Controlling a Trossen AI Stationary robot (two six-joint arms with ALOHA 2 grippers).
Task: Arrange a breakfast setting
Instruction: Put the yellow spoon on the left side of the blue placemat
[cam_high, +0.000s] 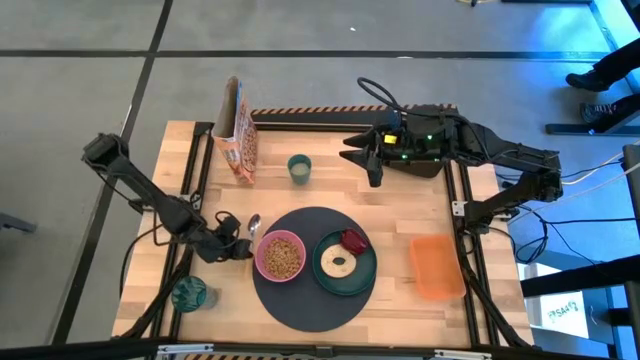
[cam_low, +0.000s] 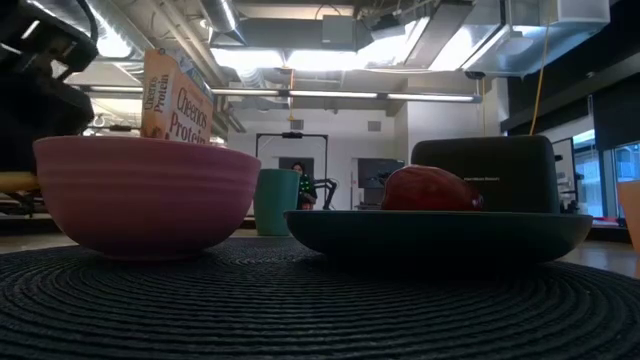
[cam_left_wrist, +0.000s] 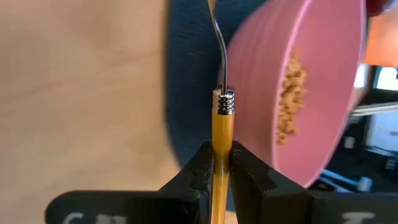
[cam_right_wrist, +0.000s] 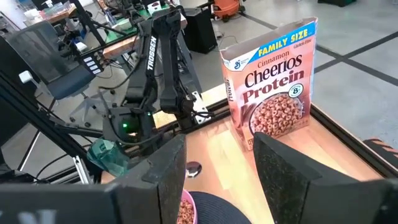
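Observation:
A dark-grey mat (cam_high: 310, 300) lies at the table's near middle. On it stand a pink bowl (cam_high: 281, 257) of cereal and a dark-green plate (cam_high: 362, 275) carrying a pale bagel (cam_high: 338, 265) and a dark-red fruit (cam_high: 354, 240). A pale-green cup (cam_high: 299, 168) stands farther back. My left gripper (cam_left_wrist: 222, 165) is low at the mat's left edge, shut on a spoon (cam_left_wrist: 222, 118) with a yellow handle. The spoon's bowl (cam_high: 254, 224) shows just left of the pink bowl. My right gripper (cam_right_wrist: 221, 180) hangs open, high over the table's far side. My left gripper pinches the spoon's yellow handle (cam_left_wrist: 222, 140) between its two fingers (cam_left_wrist: 202, 171), a little behind the metal collar. The fingers come from the table's left, slanting down, and the spoon runs crosswise to them, its bowl toward the table's far side. Whether the spoon's bowl touches the table I cannot tell.
A cereal box (cam_high: 238, 130) stands at the far left, and a teal glass (cam_high: 189, 294) at the near left corner. An orange tray (cam_high: 437, 266) lies right of the mat. A black toaster (cam_low: 490, 175) stands behind the plate, under my right arm.

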